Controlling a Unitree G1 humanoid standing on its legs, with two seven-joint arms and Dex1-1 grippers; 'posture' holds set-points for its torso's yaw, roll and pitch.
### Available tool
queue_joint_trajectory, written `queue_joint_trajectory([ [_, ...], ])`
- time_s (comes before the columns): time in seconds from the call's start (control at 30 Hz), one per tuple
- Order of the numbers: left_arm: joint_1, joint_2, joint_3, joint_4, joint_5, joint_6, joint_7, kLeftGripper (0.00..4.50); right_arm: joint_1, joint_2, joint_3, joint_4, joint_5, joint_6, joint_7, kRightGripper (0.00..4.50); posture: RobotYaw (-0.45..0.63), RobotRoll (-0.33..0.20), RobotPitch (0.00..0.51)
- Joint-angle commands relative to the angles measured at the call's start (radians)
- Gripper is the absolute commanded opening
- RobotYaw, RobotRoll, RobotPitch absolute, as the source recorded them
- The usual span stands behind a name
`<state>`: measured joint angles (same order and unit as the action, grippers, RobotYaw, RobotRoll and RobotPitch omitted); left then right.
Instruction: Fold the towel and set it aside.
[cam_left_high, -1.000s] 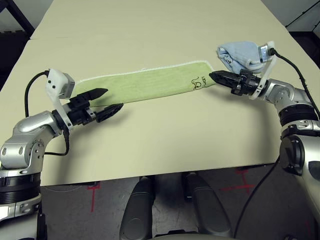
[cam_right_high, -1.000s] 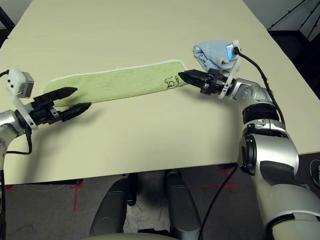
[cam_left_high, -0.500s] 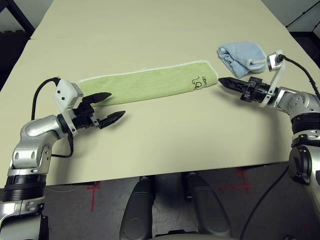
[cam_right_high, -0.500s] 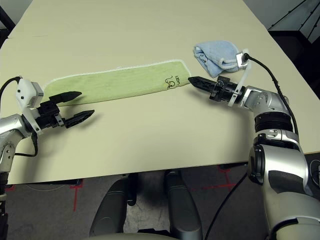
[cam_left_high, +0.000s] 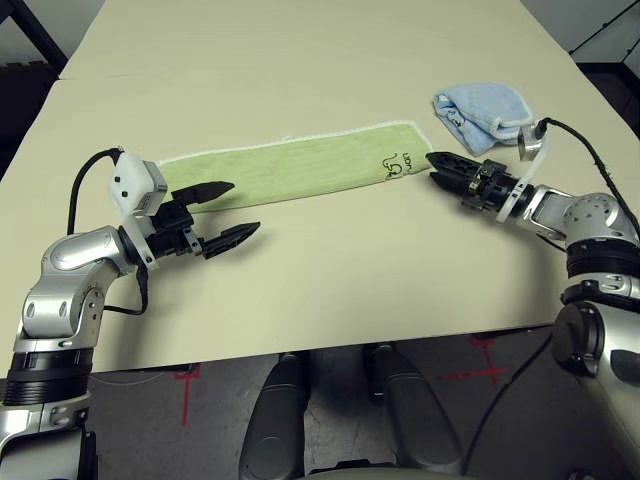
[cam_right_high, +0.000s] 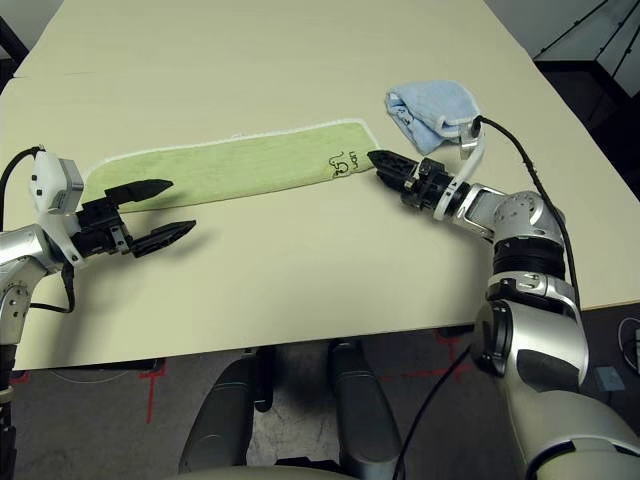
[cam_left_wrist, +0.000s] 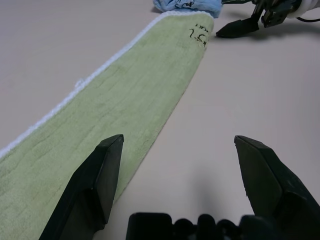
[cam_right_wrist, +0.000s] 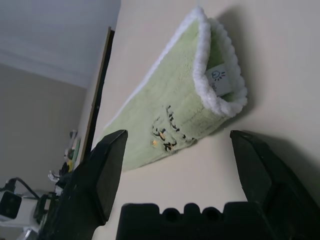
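Flat on the beige table (cam_left_high: 330, 260): long light green terry towel (cam_left_high: 290, 168), folded lengthwise. Both jaws open, empty. Right wrist view adds its white label (cam_right_wrist: 220, 79).

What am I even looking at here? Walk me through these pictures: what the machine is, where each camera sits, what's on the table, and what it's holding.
This is a humanoid robot with two silver arms, each ending in a gripper of two black fingers. Two pictures come from cameras in its head, looking down at a beige table. The other two come from cameras on its wrists, looking out between each gripper's own fingers.

On the table lies a long light green towel, folded into a strip, with a white edge and a small dark logo at one end. Beside that end sits a crumpled light blue cloth.

The left gripper is at the towel's plain end, the right gripper at the logo end. Both are open and hold nothing.
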<state>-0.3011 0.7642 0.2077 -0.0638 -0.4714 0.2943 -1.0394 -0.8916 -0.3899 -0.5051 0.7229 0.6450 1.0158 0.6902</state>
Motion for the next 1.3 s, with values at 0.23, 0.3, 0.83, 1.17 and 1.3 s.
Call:
queue_joint_trajectory([
  [0.23,-0.003,0.018,0.006,-0.004,0.012,0.011,0.022,4.48,0.007,0.056,-0.024,-0.01,0.03,-0.015,-0.143,4.5,0.01,0.0,0.226],
  [0.3,-0.003,0.02,0.005,0.001,0.015,0.009,0.026,4.48,0.006,0.068,-0.022,-0.012,0.038,-0.021,-0.16,4.5,0.01,0.0,0.227],
  [0.83,0.0,0.027,0.004,0.003,0.015,0.008,0.031,4.5,-0.01,0.105,-0.021,-0.001,0.07,-0.083,-0.237,1.54,0.02,0.0,0.226],
  [1.17,0.003,0.029,0.001,-0.004,0.013,0.018,0.032,4.5,-0.003,0.092,-0.012,-0.016,0.083,-0.072,-0.233,0.03,0.01,0.0,0.224],
  [1.3,0.0,0.032,0.001,0.001,0.011,0.021,0.031,4.5,0.017,0.068,-0.008,-0.058,0.094,-0.03,-0.226,0.03,0.01,0.0,0.223],
])
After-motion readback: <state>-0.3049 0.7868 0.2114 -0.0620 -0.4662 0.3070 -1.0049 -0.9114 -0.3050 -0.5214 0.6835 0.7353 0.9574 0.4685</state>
